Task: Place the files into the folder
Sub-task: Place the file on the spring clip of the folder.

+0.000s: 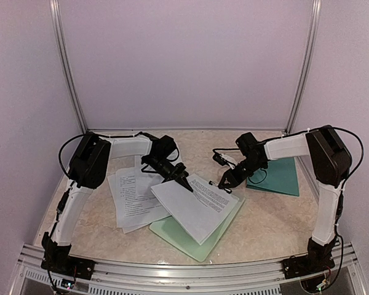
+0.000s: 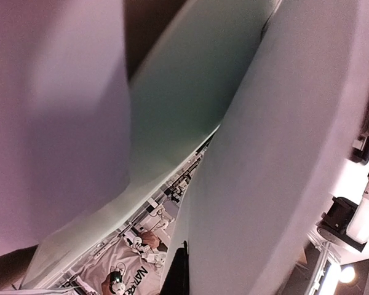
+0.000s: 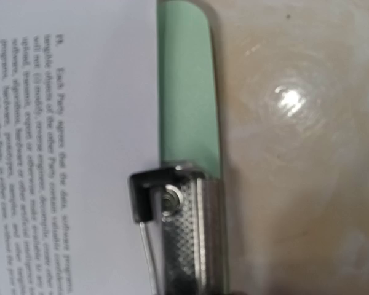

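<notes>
Lying fanned at centre frame, the files (image 1: 200, 206) are thin and floppy, best pinched at a free edge; the folder (image 1: 280, 177) sits centre-right. By the top sheet's upper edge, the left end effector (image 1: 183, 182) and right end effector (image 1: 225, 182) have unreadable openings

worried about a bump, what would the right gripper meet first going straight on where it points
Probably the clip on the mint clipboard, beside the top sheet; the right gripper points down at it, though depth is unclear.
</notes>
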